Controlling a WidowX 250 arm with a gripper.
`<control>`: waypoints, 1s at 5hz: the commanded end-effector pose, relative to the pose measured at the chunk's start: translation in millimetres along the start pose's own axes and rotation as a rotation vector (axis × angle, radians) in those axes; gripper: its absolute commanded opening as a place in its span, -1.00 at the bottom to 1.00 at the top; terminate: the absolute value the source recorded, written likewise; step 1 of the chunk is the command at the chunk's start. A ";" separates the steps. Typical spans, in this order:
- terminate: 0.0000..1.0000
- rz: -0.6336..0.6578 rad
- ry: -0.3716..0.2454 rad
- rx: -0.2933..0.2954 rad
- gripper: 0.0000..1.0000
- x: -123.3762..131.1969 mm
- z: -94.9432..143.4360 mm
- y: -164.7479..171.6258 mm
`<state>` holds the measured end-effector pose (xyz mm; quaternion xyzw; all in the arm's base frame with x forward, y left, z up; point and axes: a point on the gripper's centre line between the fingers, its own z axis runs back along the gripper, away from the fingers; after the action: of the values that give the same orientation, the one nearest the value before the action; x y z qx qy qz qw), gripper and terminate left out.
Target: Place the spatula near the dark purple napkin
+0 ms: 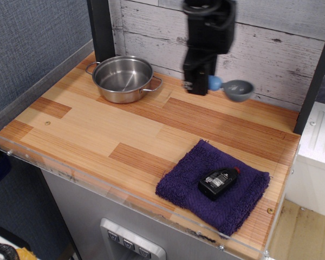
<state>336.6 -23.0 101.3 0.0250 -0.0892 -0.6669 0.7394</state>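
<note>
My gripper hangs over the back of the wooden table, blurred by motion. It is shut on the light blue handle of the spatula and holds it in the air, with the grey bowl-shaped head sticking out to the right. The dark purple napkin lies flat at the front right corner of the table, well in front of the gripper. A small black bottle with a red cap lies on top of the napkin.
A steel pot with two handles stands at the back left. A black post rises behind it. A whitewashed plank wall runs along the back. A clear acrylic rim edges the table's front and left.
</note>
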 end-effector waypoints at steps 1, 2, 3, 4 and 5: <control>-1.00 -0.086 0.023 0.047 -1.00 -48.3 24.6 -19.1; -1.00 -0.144 0.047 0.013 -1.00 -68.8 15.7 -38.4; -1.00 -0.173 0.053 -0.045 -1.00 -87.9 4.4 -66.2; -1.00 -0.189 0.055 -0.040 -1.00 -100.8 -1.9 -81.6; -1.00 -0.210 0.077 -0.028 -1.00 -105.9 -12.1 -89.6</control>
<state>238.7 65.8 51.8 0.0301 -0.0423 -0.7410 0.6694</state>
